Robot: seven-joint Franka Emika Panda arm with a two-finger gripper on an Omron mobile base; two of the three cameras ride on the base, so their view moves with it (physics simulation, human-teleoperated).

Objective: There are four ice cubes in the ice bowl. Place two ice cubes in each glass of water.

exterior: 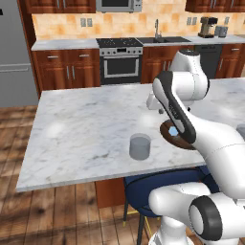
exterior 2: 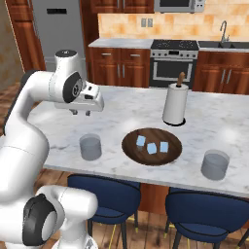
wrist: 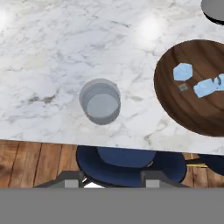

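Note:
My gripper (exterior 2: pixel 80 113) hangs above the marble counter, left of the ice bowl (exterior 2: pixel 130 151) and behind the left glass of water (exterior 2: pixel 90 147). In the hand view the glass (wrist: pixel 100 101) lies straight ahead, the bowl (wrist: pixel 175 109) to the right. Its two fingertips (wrist: pixel 72 180) stand half apart at the bottom, with nothing held between them. Four ice cubes lie in the bowl (exterior 2: pixel 141 141) (exterior 2: pixel 152 148) (exterior 2: pixel 165 146). The other glass of water (exterior 2: pixel 215 164) stands right of the bowl. I see no cube in either glass.
A white paper-towel roll (exterior 2: pixel 175 104) stands behind the bowl. Blue stools (exterior 2: pixel 109 197) sit under the counter's near edge (wrist: pixel 109 142). The left glass (exterior: pixel 139 147) stands close to that edge. Stove and cabinets line the far wall.

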